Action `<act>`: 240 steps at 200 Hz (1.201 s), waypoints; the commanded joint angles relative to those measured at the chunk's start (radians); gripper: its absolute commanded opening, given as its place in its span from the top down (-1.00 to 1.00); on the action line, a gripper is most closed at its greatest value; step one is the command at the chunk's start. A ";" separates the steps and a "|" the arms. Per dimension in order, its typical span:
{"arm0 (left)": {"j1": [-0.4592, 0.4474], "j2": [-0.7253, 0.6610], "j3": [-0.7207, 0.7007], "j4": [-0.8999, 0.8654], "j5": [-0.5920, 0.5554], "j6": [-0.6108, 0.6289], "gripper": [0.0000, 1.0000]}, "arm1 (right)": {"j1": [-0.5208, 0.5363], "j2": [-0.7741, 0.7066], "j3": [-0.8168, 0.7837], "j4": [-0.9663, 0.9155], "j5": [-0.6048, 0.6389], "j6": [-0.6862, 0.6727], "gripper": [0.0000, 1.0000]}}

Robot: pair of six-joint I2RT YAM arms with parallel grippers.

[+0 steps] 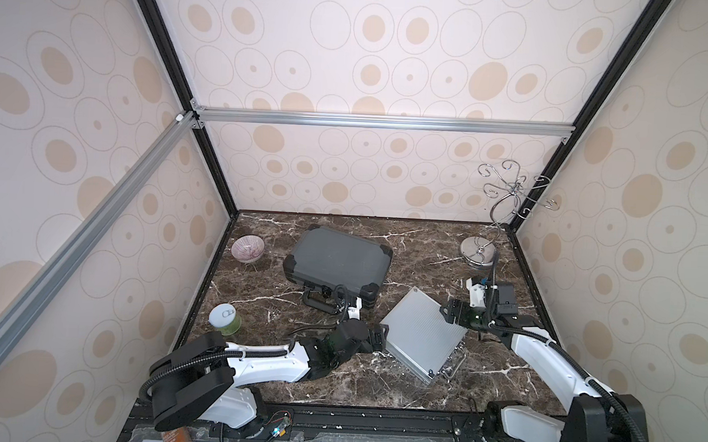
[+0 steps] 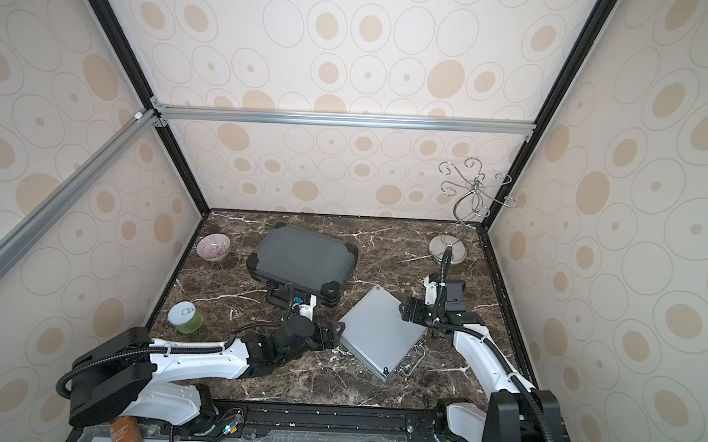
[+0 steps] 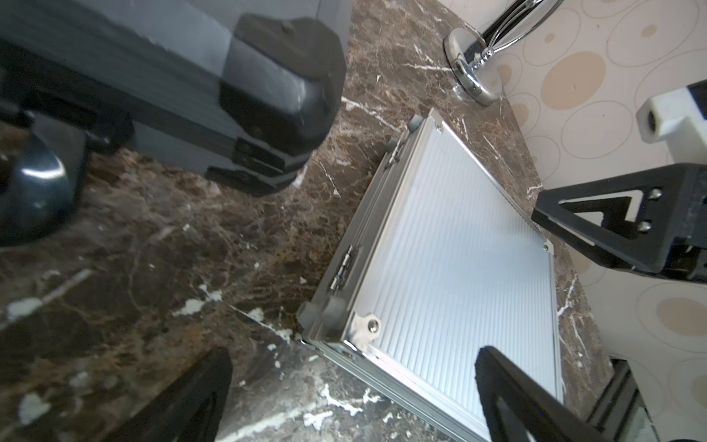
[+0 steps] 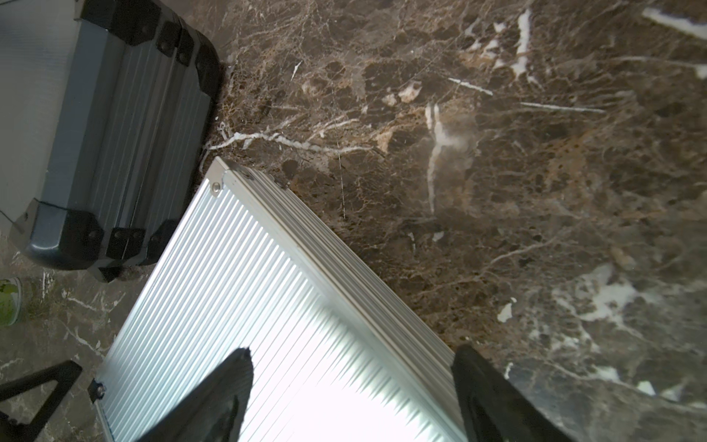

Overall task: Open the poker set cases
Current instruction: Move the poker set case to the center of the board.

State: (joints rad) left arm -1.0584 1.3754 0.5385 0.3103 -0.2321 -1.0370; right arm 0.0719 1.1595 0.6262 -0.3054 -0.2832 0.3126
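Both poker set cases lie shut on the marble bench (image 1: 425, 250); the dark grey case (image 1: 337, 262) is toward the back, left of centre, with its handle facing the front; the silver case (image 1: 419, 337) lies just beside it, nearer the front and turned diagonally. The left hand (image 1: 380, 337) is spread wide at one corner of the silver case, one finger (image 3: 512, 390) over the ribbed lid; it holds nothing. The right hand (image 4: 354, 350) is also open, astride the opposite edge; whether it touches the case, I cannot tell.
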 commanded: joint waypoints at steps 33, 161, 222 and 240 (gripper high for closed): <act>-0.055 0.073 0.053 0.023 0.009 -0.200 -1.00 | -0.003 -0.037 -0.005 -0.110 0.069 0.062 -0.76; -0.041 0.370 0.161 0.367 0.139 -0.282 -1.00 | -0.012 -0.040 -0.094 -0.031 0.021 0.144 -0.81; 0.025 0.486 0.301 0.413 0.178 -0.241 -1.00 | -0.014 0.001 -0.091 0.062 -0.016 0.178 -0.78; 0.036 0.534 0.360 0.411 0.191 -0.222 -1.00 | -0.015 0.029 -0.077 0.088 -0.020 0.185 -0.78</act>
State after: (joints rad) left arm -1.0389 1.8557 0.7898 0.6262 -0.0978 -1.2816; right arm 0.0437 1.1526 0.5419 -0.2684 -0.1974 0.4679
